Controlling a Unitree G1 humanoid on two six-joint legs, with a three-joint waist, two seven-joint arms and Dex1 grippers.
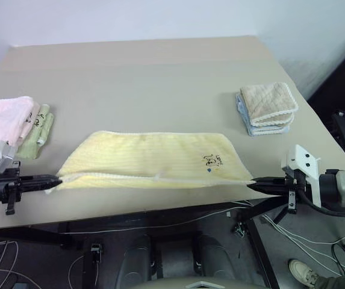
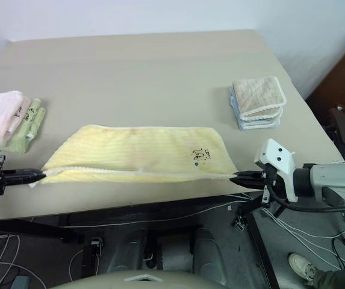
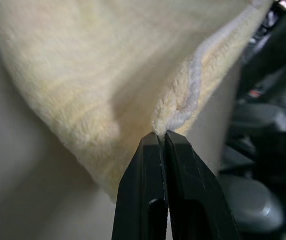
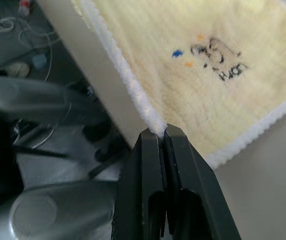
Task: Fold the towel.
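- Left gripper (image 1: 56, 179) and right gripper (image 1: 250, 185) pinching yellow towel (image 1: 154, 158) hem corners at table (image 1: 160, 72) near edge.
- Keep hem taut, level; lay corners squarely on towel's far edge.

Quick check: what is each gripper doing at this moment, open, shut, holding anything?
Left gripper: shut on the near left corner of the towel.
Right gripper: shut on the towel's near right corner, at the white hem.

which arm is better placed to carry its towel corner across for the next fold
Likely the right. Both grippers are shut on near corners of the towel; the right gripper holds the end with the dark print, and the left gripper sits close to the pink towel, so its side is more crowded.
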